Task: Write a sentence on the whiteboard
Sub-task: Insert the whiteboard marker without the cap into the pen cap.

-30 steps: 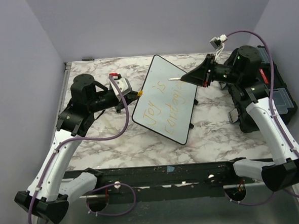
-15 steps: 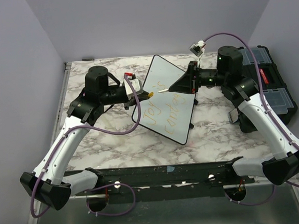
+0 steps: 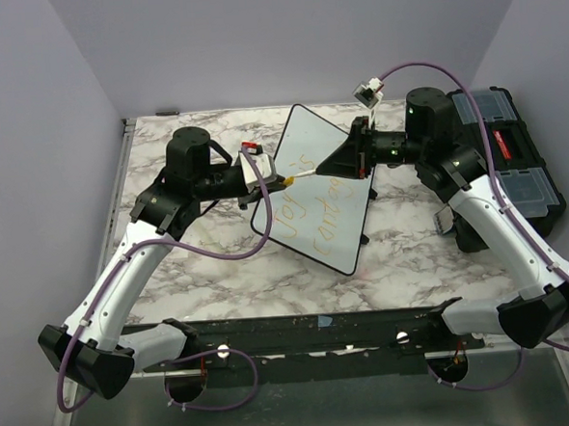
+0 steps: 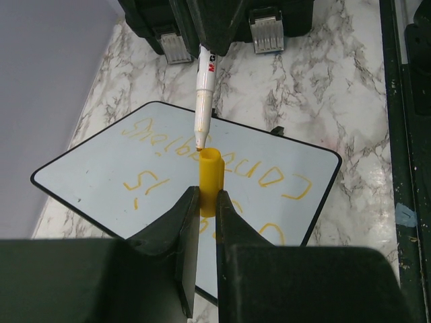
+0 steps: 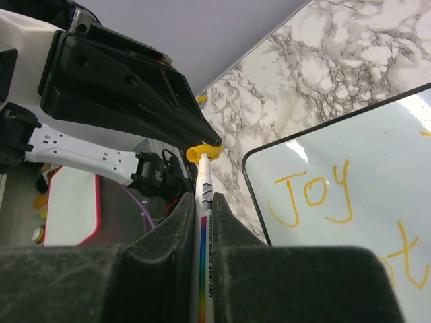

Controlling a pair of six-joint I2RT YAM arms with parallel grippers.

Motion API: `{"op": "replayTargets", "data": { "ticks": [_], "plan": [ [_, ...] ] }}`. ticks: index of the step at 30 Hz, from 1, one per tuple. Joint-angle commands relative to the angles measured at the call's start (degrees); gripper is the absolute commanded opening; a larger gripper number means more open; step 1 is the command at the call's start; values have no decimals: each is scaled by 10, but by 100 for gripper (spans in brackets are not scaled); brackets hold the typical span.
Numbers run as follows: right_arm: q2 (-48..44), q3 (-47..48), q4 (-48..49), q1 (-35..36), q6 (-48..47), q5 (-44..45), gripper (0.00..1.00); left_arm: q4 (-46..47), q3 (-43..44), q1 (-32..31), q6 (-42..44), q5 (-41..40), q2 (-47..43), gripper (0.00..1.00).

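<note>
**Top external: marker tip at cap mouth, above the board's upper-left edge**

Left gripper [image 4: 207, 195] has its fingers pressed onto a yellow cap [image 4: 210, 180], held roughly level with the open end toward the marker. Right gripper [image 5: 202, 202] pinches a white marker [image 4: 204, 87] by the barrel, tip pointing at the cap.

Hard to make out:
- Left wrist view: the tip sits at the rim of the cap mouth. Can't tell whether it is inside or only touching the edge.
- Right wrist view: the cap shows right at the end of the marker, with the left gripper's black body filling the upper left behind it. Seating is not resolvable here either.
- Left wrist view: the marker's back end and the right gripper run off the top of the frame, and the left fingers cover the near part of the board.
- Right wrist view: only "Joy" and a few strokes of the second line are in frame; the board is cut off at the right edge.
- Top view: the cap is a yellow speck.

The whiteboard [image 3: 311, 139] lies diagonally mid-frame on the marble table [image 3: 200, 252], one corner toward the back wall. The sentence [image 3: 313, 206] runs across it in two faint orange lines.

Room: open marble lies left of and below the board. A black toolbox [image 3: 518, 165] occupies the right edge, close beside the right arm.
</note>
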Motion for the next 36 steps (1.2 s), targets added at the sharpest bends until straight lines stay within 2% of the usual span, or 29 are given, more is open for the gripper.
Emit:
{"op": "replayTargets", "data": {
  "ticks": [1, 36],
  "plan": [
    [-5, 17, -6, 5, -4, 16, 1, 6, -8, -4, 17, -14, 0, 0],
    [-15, -11, -31, 7, -22, 16, 1, -18, 15, -29, 23, -73, 15, 0]
  ]
}}
